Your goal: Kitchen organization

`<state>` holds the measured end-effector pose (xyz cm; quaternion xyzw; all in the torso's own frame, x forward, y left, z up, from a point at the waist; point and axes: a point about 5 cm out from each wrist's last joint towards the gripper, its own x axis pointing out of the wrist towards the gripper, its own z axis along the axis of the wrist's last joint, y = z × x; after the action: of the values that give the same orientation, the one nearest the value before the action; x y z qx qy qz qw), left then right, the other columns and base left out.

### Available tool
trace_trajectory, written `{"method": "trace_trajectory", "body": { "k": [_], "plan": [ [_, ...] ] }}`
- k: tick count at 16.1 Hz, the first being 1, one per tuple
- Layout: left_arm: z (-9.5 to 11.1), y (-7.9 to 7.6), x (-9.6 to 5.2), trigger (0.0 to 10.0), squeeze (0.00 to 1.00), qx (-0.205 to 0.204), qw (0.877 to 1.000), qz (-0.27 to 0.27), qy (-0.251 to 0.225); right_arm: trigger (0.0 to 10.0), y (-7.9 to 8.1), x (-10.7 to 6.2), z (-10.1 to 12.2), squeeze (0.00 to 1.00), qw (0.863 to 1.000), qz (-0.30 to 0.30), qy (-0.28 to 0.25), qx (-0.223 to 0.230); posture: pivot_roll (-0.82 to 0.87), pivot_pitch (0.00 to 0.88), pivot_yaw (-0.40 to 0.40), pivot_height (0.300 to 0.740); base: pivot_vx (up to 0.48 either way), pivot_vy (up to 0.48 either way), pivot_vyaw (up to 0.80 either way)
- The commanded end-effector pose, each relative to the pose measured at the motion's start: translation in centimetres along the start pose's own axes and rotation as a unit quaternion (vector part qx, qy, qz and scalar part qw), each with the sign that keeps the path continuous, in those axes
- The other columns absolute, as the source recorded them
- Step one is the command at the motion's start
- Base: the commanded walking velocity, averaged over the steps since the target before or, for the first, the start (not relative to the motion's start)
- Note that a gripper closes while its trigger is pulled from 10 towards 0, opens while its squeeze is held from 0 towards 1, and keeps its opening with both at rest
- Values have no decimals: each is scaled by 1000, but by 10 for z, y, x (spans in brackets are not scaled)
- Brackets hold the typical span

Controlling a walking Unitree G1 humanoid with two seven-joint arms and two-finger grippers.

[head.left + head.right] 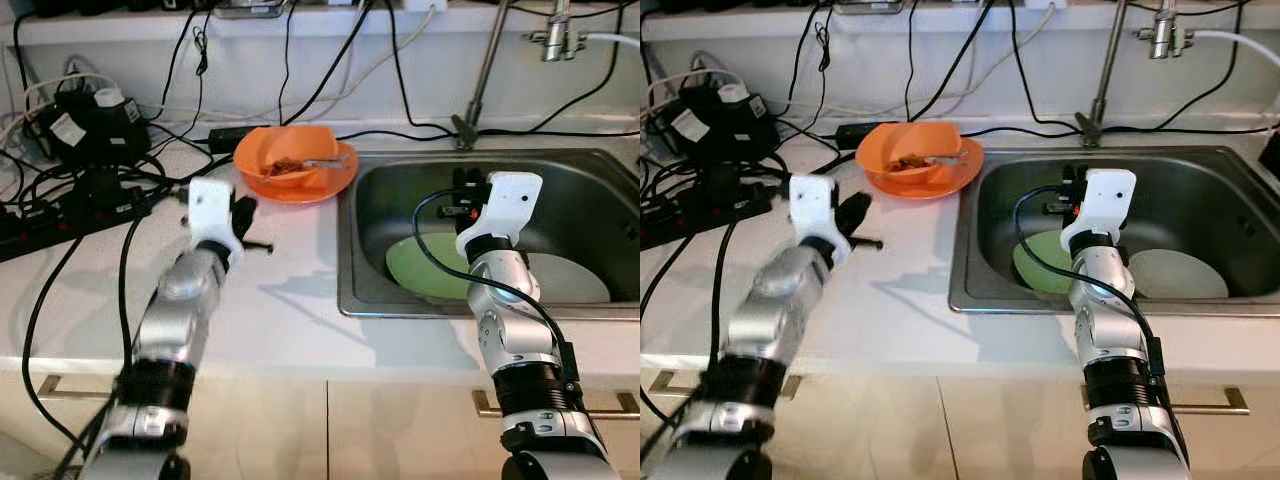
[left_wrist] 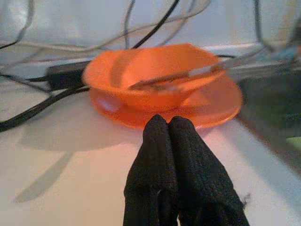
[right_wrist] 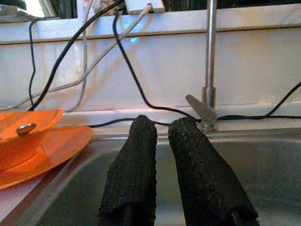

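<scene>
On the white counter [image 1: 290, 300], just left of the sink [image 1: 600, 190], an orange bowl [image 1: 285, 155] is seen resting on an orange plate [image 1: 325, 185]. A metal utensil [image 2: 188, 75] is laid in the bowl, its handle pointing toward the sink, with some brownish scraps beside it. The plate's rim is set close to the sink's edge.

The left gripper [image 2: 168, 123] is held low over the counter, just short of the plate and aimed at it; its fingers [image 2: 190, 155] are pressed together, with nothing between them.

The right gripper [image 3: 162, 125] is held above the sink basin, pointed toward the back wall and the tap [image 3: 208, 66]. Its fingers [image 3: 134, 165] are parted by a narrow gap, and nothing is held.

Down in the basin a green plate [image 1: 1040, 265] and a white plate [image 1: 1180, 275] are seen lying flat, side by side; the green one is partly hidden by the right arm.

Black cables [image 1: 60, 190] and adapters are piled on the counter's left end, and further cables are run along the wall.
</scene>
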<state>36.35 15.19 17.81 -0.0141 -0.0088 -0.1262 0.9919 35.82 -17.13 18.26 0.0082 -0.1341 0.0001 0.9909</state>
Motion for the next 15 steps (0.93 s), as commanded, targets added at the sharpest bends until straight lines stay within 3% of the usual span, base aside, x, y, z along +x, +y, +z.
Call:
{"method": "trace_trajectory", "body": {
  "k": [1,2,4,5,7,11,15],
  "plan": [
    [8,-2,7,10000,0,1,999,-34,7,10000,5,2,3,0,1000,4,-6,7,6,0,93,740,0,0,0],
    [9,-8,11,10000,957,0,999,-52,10,10000,7,2,3,0,1000,4,-6,9,2,0,98,740,0,0,0],
    [10,-13,14,10000,1000,-17,998,-65,11,10000,7,1,2,0,1000,3,-6,10,-2,0,104,740,0,0,0],
    [9,-22,22,10000,1000,-43,996,-80,25,10000,8,1,2,0,1000,0,-6,11,-11,0,114,740,0,0,0],
    [4,-35,32,10000,1000,-57,991,-110,58,10000,7,0,2,0,1000,-4,-7,11,-20,0,125,740,0,0,0],
    [1,-46,38,10000,1000,-36,987,-131,84,10000,5,0,3,0,1000,-11,-10,11,-24,0,134,740,0,0,0],
    [2,-48,47,10000,1000,1,988,-117,102,10000,6,1,3,0,1000,-10,-12,12,-26,0,127,740,0,0,0]
  ]
}}
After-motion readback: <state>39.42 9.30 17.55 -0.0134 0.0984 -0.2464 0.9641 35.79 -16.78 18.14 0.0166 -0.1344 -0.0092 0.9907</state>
